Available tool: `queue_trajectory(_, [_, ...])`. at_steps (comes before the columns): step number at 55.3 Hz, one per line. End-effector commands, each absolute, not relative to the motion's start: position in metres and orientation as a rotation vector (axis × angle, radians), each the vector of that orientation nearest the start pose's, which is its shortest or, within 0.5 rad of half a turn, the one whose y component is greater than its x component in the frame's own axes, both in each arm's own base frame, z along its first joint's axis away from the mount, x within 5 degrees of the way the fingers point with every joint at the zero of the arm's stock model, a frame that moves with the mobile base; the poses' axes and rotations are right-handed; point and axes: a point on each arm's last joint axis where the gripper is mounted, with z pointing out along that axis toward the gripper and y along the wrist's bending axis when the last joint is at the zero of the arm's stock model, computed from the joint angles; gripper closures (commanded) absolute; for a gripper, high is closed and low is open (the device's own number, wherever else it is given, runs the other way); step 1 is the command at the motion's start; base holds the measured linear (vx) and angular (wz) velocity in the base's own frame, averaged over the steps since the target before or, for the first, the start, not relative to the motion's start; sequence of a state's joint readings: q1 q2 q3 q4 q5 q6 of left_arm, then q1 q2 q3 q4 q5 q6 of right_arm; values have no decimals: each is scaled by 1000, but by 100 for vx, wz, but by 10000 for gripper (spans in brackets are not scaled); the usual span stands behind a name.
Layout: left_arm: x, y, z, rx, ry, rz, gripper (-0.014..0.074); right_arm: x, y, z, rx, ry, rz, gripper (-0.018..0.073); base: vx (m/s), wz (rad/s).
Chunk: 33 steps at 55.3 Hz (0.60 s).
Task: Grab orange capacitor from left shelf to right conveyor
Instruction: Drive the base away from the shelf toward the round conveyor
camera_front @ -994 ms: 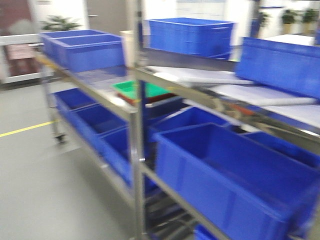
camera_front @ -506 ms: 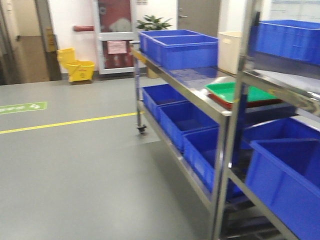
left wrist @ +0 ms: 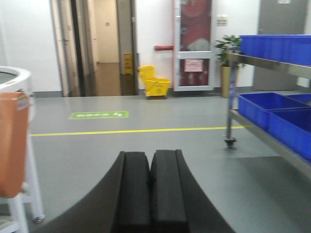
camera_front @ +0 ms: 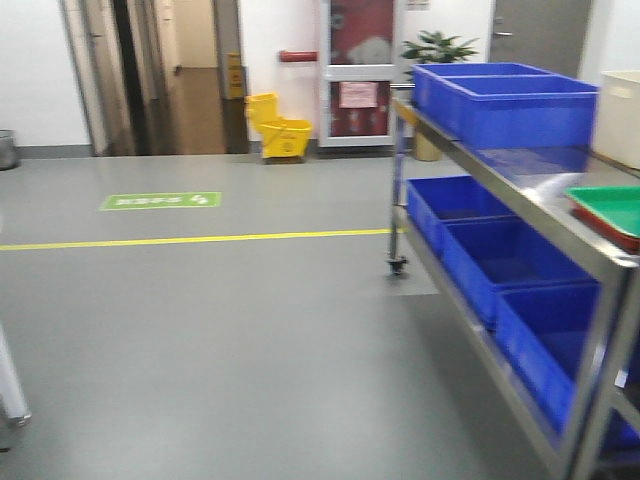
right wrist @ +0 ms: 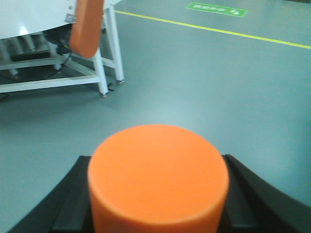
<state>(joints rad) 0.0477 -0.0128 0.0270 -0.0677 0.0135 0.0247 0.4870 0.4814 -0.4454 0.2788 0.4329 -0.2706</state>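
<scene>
Right pincer (right wrist: 158, 206) grips the orange capacitor (right wrist: 158, 174), one black finger on each side, above the grey floor (right wrist: 204, 73). Left pincer (left wrist: 149, 189) is closed, pads touching. Beyond, the left conveyor (right wrist: 29, 19) carries an orange guard panel (right wrist: 87, 26). The right shelf (camera_front: 505, 185) holds blue bins (camera_front: 505, 100).

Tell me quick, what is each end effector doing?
Left end effector: closed, empty.
Right end effector: closed on the orange capacitor.
</scene>
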Motion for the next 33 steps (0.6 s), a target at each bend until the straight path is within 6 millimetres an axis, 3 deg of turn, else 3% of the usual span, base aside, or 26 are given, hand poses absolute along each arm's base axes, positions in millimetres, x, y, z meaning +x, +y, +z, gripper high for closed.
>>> queue_trajectory(1, [56, 3, 200, -68, 1451, 0, 603, 87, 56, 306, -528, 1777, 421, 242, 13, 54])
queue_trajectory(33, [56, 3, 201, -68, 1450, 0, 603, 88, 57, 306, -528, 1780, 420, 242, 17, 61])
